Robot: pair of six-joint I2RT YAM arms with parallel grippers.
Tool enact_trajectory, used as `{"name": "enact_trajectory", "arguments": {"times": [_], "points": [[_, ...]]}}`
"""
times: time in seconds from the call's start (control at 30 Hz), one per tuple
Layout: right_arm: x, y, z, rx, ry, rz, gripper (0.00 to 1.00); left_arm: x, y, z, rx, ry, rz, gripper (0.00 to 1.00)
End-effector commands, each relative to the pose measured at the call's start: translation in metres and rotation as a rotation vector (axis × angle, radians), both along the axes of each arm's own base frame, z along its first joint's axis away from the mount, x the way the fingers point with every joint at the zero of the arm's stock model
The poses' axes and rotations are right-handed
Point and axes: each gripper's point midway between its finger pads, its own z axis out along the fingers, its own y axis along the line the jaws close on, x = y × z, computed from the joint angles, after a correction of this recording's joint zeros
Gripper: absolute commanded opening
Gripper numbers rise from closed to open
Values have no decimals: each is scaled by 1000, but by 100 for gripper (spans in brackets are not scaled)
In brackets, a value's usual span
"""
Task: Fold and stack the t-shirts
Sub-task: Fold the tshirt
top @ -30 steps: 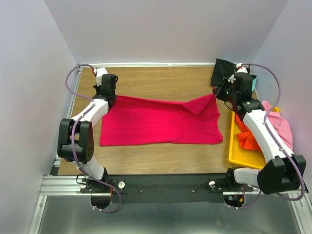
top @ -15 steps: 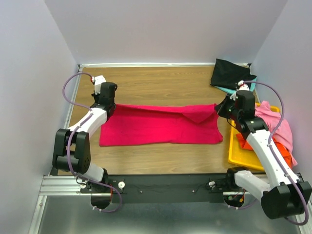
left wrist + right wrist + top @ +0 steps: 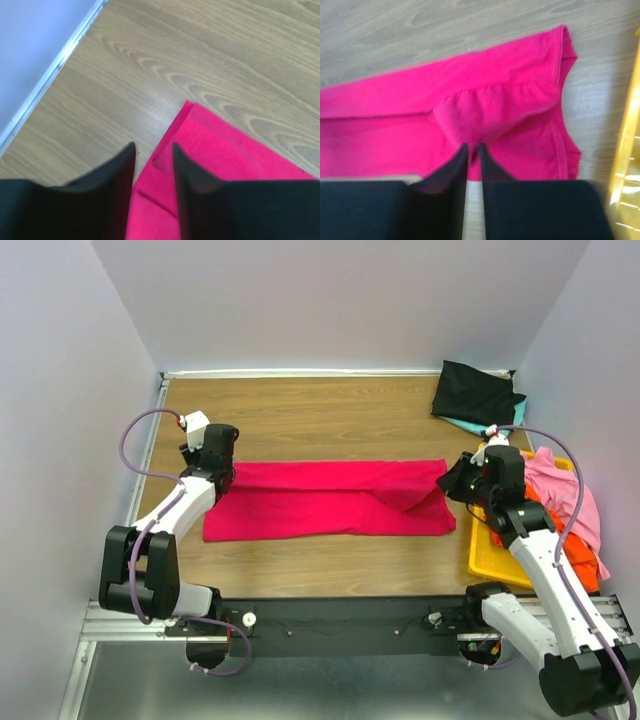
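Top external: red shirt lies as long folded strip across middle of table, left to right. Left gripper at strip's far-left corner, right gripper at far-right corner. Black shirt far right, teal shirt peeking from under it. Pink shirt and orange shirt in bin, near right.

Left wrist: fingers spread, nothing between them; red corner flat on wood below.

Right wrist: fingers nearly together, thin slit. Bunched red fold at tips; cannot tell whether pinched.
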Motion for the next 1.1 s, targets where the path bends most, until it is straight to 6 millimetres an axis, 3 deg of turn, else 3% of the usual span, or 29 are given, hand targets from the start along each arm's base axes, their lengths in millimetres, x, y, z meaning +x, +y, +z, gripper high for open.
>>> {"name": "enact_trajectory", "arguments": {"times": [0.0, 0.03, 0.1, 0.27, 0.3, 0.37, 0.4, 0.53, 0.6, 0.77, 0.87, 1.07], "points": [[-17, 13, -3, 15, 27, 54, 38, -17, 5, 9, -5, -36, 80, 63], [-18, 13, 1, 12, 17, 53, 55, -18, 4, 11, -8, -46, 80, 66], [-17, 8, 8, -10, 0, 38, 62, -20, -6, 28, -10, -98, 67, 68], [-14, 20, -1, -9, 6, 85, 62, -25, -53, 67, -25, -225, -40, 68], [-14, 26, -14, -18, 38, 105, 61, -24, -67, 73, -34, -245, -86, 68], [-9, 35, -20, -23, 41, 123, 59, -22, -80, 80, -55, -270, -138, 69], [-10, 49, -32, -35, 77, 162, 54, -20, -88, 84, -66, -291, -164, 69], [-6, 91, -48, -112, 91, 228, 50, -15, -96, 75, -58, -277, -214, 73], [-6, 99, -54, -129, 103, 246, 50, -15, -97, 69, -53, -262, -216, 73], [-16, 113, -85, -192, 185, 298, 47, -11, -99, 52, -35, -220, -217, 75], [-21, 110, -107, -224, 234, 292, 46, -8, -101, 48, -31, -207, -224, 75], [-18, 111, -121, -230, 252, 284, 47, -7, -104, 49, -40, -217, -239, 75]]}}
